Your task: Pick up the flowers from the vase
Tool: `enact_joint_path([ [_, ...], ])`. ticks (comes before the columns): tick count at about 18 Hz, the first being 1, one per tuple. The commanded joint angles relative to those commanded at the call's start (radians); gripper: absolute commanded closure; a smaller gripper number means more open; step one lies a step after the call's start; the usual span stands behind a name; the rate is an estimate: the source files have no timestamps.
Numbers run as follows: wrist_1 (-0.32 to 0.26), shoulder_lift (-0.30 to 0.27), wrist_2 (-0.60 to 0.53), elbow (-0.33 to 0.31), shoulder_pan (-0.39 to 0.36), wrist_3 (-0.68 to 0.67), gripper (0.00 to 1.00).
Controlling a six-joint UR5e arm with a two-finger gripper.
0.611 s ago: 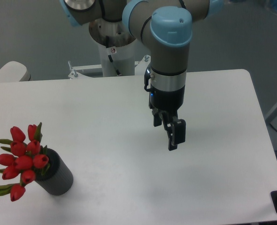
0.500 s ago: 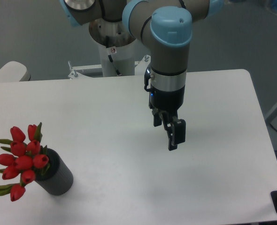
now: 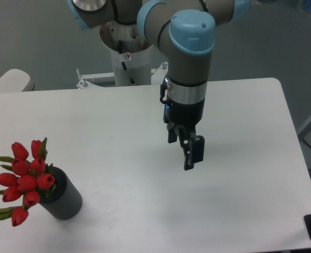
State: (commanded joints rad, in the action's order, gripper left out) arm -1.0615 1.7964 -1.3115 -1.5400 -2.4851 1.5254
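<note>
Above the middle of the white rectangular table (image 3: 118, 121), the black two-finger gripper (image 3: 183, 149) of a grey-and-blue robot arm (image 3: 190, 58) hangs with its fingers pointing down and nothing between them; from this angle one finger partly hides the other, so whether they stand apart or together cannot be told; the job appears to be at its approach stage, with no contact yet made. Well apart, near the table's front-left corner, stands the short, dark grey, finely ribbed cylindrical vase (image 3: 65, 199); out of its mouth leans the bunch of red closed tulip buds with thin green leaves (image 3: 25, 181), spilling up and to the left past the rim. The next move, by the look of it, calls for a long sideways carry to the bunch, fingers spread, and a grip low on the stems, since the buds look soft and easily crushed.
</note>
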Motion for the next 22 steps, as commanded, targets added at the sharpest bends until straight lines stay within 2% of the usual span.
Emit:
enact_joint_path([
  [3, -0.002, -0.002, -0.003, -0.014, 0.008, -0.152, 0.0],
  [6, 0.0, -0.003, -0.003, -0.025, 0.06, -0.292, 0.0],
  [10, 0.041, -0.023, 0.001, -0.074, 0.087, -0.457, 0.0],
  [14, 0.083, -0.032, 0.044, -0.124, 0.13, -0.537, 0.0],
  [17, 0.087, -0.048, 0.159, -0.187, 0.149, -0.576, 0.0],
  [20, 0.092, -0.052, 0.331, -0.248, 0.144, -0.585, 0.0],
  [22, 0.12, -0.052, 0.44, -0.282, 0.135, -0.588, 0.0],
])
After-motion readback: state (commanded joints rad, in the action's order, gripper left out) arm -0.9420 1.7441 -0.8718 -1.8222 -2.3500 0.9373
